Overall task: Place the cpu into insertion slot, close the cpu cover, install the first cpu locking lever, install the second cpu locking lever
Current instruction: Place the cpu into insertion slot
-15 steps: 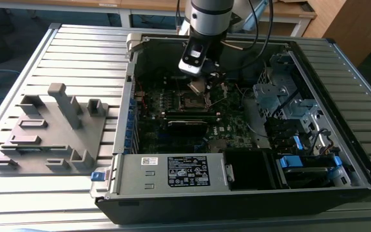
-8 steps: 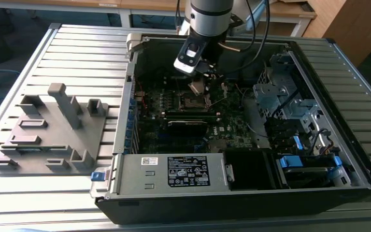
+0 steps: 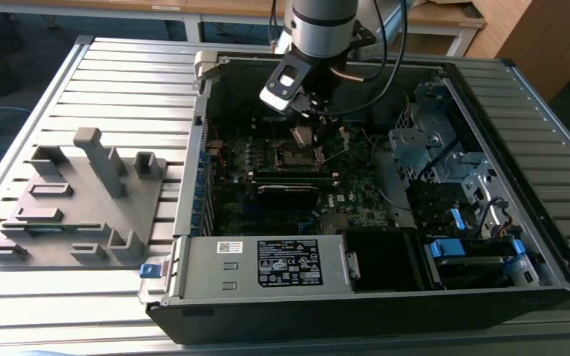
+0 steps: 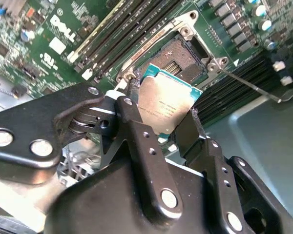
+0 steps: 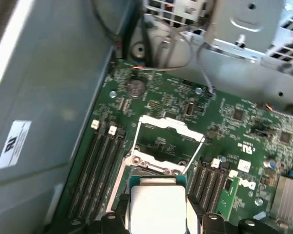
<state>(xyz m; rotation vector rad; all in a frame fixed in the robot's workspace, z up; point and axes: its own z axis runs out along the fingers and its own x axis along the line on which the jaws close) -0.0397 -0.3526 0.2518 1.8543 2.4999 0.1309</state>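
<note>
The cpu (image 4: 173, 92) is gripped in the pincer (image 4: 158, 107), whose jaws are about half open, on two opposite edges of the chip, leaving the dull metal top and the teal rim bare. It hangs tilted just above the near side of the slot (image 4: 183, 56) and is not seated. In the second wrist view its far corner overlaps the slot's silvery rim, and the dark contact field beyond lies uncovered. In the first wrist view the cpu (image 5: 156, 204) shows from the other side, flat between the jaws. I judge the chip to be light, thin and quite stiff, with a smooth lid that could slip under a loose grip. The delicate parts are its underside and the slot's contacts (neither forgives a scrape or a crooked drop), so the edges are the right place to hold it, as here. A thin lever rod (image 4: 249, 87) angles away from one corner of the slot. Long memory slots (image 4: 112, 34) run beside it across the green board (image 4: 49, 29). In the exterior view the arm (image 3: 320, 30) reaches down into the open case (image 3: 364, 319), which lies on a slatted worktop (image 3: 116, 67) with a grey fixture (image 3: 77, 200) to the exterior view's left.
</note>
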